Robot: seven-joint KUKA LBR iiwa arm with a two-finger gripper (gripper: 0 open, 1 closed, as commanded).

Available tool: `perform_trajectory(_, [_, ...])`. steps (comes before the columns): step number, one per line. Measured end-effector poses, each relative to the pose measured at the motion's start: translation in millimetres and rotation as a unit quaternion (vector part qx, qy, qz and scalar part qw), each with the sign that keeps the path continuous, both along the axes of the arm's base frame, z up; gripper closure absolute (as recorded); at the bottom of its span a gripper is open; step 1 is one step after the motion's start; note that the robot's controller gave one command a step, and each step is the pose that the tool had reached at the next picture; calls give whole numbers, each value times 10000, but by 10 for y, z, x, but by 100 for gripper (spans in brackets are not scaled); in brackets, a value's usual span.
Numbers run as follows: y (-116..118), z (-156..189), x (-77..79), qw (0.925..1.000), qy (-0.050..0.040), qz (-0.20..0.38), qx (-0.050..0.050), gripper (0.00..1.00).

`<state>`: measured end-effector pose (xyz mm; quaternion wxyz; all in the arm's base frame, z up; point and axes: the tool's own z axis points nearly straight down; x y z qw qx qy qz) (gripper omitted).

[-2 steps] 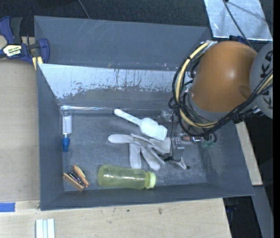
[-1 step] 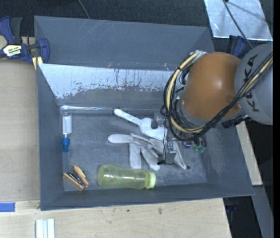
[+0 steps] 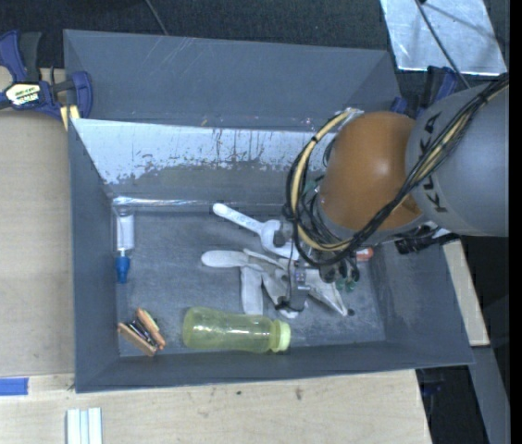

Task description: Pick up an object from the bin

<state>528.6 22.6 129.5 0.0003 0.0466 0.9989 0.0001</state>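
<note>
My gripper (image 3: 292, 296) sits low in the heap of white plastic cutlery (image 3: 227, 259) at the middle of the bin (image 3: 94, 266); I cannot tell how wide it is set. I would pinch one handle only and lift straight, clear of the yellow bottle (image 3: 235, 330) just in front.

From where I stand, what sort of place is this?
Probably a robot test lab: a big arm reaches into a grey metal bin, its claw low over white plastic pieces, with a yellow bottle lying loose nearby.
</note>
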Motion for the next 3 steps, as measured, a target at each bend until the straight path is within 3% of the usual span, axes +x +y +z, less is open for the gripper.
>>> perform_trajectory(1, [-265, -320, 300, 9993, -20, -370, 6, 0])
perform_trajectory(2, [-135, -520, 346, 9986, -54, -531, 5, 100])
perform_trajectory(3, [-135, -520, 346, 9986, -54, -530, 5, 100])
